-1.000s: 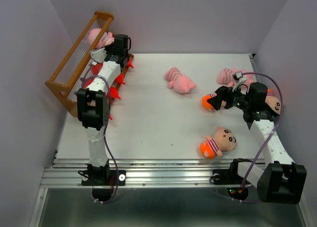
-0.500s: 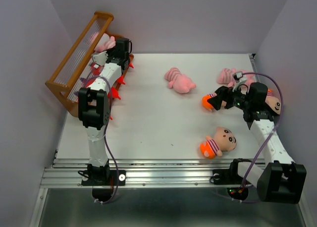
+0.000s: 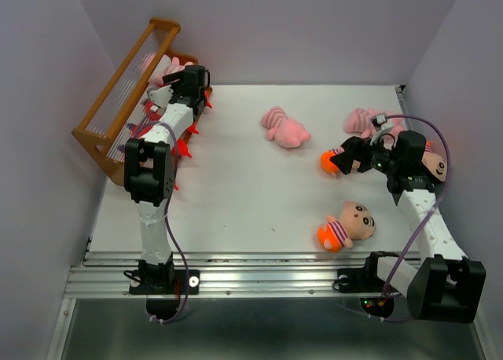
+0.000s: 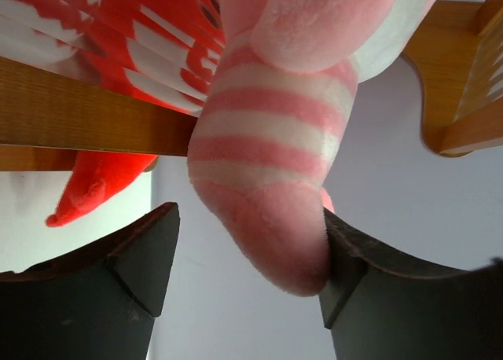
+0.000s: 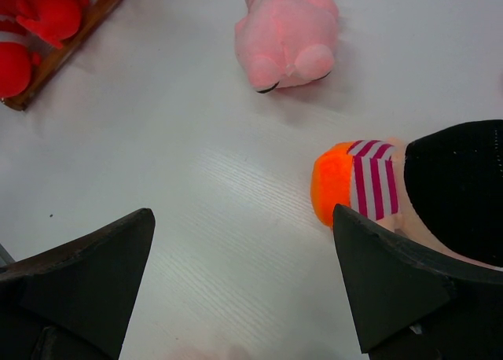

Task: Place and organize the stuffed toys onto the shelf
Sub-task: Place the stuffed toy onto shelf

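Pink striped pig (image 4: pixel 267 156) hangs between the left gripper (image 4: pixel 250 218) jaws. They are spread, and the pig touches one finger (image 4: pixel 369 297) with a gap at the other. The pig's long axis runs straight out from the gripper, over the wooden rail of the shelf (image 4: pixel 78 116) at the table's (image 3: pixel 236 203) far-left corner, red monster (image 4: pixel 94 187) beside it. Likely next is a straight pull-back along that axis, or the touching pad drags the pig off. Right gripper (image 5: pixel 242 214) is wide apart and empty, boy doll (image 5: pixel 354 179) just beside it near the right edge. A second ago the left jaws pinched the pig. Now they are parted and the wrist is lower. Right arm unchanged.
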`<state>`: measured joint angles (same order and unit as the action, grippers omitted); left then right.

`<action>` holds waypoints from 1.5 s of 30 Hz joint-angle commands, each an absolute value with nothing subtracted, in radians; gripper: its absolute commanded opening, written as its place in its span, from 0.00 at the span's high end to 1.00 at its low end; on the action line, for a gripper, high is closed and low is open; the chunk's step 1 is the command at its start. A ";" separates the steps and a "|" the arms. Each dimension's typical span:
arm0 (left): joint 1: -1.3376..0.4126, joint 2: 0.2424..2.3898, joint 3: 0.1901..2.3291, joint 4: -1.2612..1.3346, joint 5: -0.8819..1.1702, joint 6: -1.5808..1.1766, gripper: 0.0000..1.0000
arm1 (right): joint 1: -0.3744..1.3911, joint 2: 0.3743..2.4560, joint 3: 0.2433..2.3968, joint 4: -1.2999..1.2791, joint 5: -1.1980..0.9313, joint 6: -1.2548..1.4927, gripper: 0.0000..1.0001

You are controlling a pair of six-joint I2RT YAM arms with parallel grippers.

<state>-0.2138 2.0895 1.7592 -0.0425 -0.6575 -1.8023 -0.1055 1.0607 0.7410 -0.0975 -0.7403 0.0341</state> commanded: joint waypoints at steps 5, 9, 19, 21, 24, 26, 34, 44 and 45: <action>-0.210 1.964 1.712 -0.008 -0.640 -1.710 0.12 | -0.114 1.062 0.781 -0.063 -0.738 0.029 0.00; -0.210 1.934 1.680 0.025 -0.623 -1.680 0.06 | -0.114 1.062 0.779 -0.064 -0.738 0.028 0.00; -0.210 1.835 1.594 0.067 -0.511 -1.529 0.01 | -0.123 1.057 0.781 -0.066 -0.733 0.023 0.00; -0.210 1.806 1.525 0.072 -0.497 -1.522 0.01 | -0.123 1.055 0.781 -0.064 -0.733 0.023 0.00; -0.210 1.752 1.451 0.110 -0.444 -1.468 0.01 | -0.123 1.054 0.782 -0.066 -0.732 0.021 0.00; -0.215 1.726 1.434 0.109 -0.378 -1.385 0.01 | -0.123 1.051 0.781 -0.066 -0.732 0.020 0.00; -0.273 1.516 1.296 0.144 -0.178 -1.094 0.01 | -0.123 1.046 0.785 -0.074 -0.745 0.003 0.00; -0.285 1.156 1.204 0.200 0.224 -0.634 0.01 | -0.123 1.057 0.787 -0.083 -0.808 -0.037 0.00; -0.285 1.134 1.218 0.181 0.242 -0.603 0.01 | -0.123 1.061 0.788 -0.087 -0.821 -0.040 0.00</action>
<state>-0.2882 1.2312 1.1877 0.1513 0.0868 -0.8238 -0.1165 1.0607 0.7414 -0.0986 -0.7658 -0.0097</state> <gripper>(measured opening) 0.986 0.998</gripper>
